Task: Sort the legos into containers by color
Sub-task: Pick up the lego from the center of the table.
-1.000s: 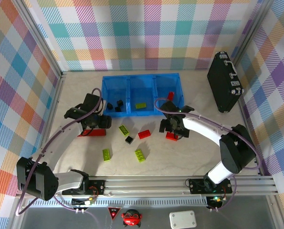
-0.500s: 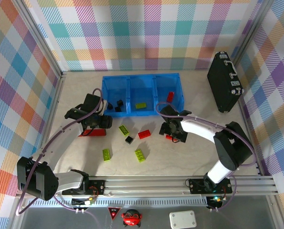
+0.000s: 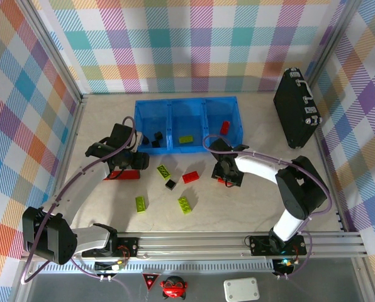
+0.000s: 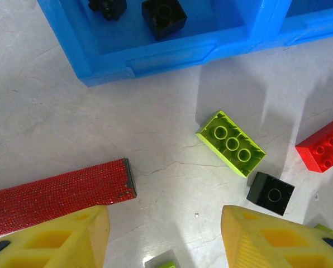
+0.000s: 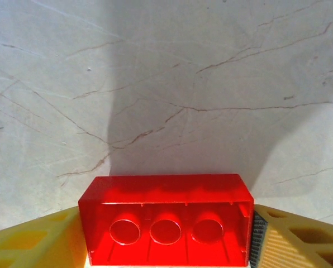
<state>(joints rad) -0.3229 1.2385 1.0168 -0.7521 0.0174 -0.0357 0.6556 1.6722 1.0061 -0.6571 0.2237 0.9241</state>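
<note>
Marbled bench (image 3: 250, 201), plaid walls (image 3: 194, 38). Right tool (image 5: 169, 237) sat low, clamping red brick (image 5: 165, 209). Left tool (image 4: 163, 226) hovered part-open, empty.

A robotics lab test cell: plaid-papered walls (image 3: 194, 44) and an aluminium frame (image 3: 238, 241) enclose the tabletop (image 3: 238, 204).

Black case (image 3: 296, 108) at right; red bar (image 4: 57, 194)

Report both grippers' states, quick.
Left gripper: open, holding nothing.
Right gripper: closed on a red lego, one finger at each end.
</note>
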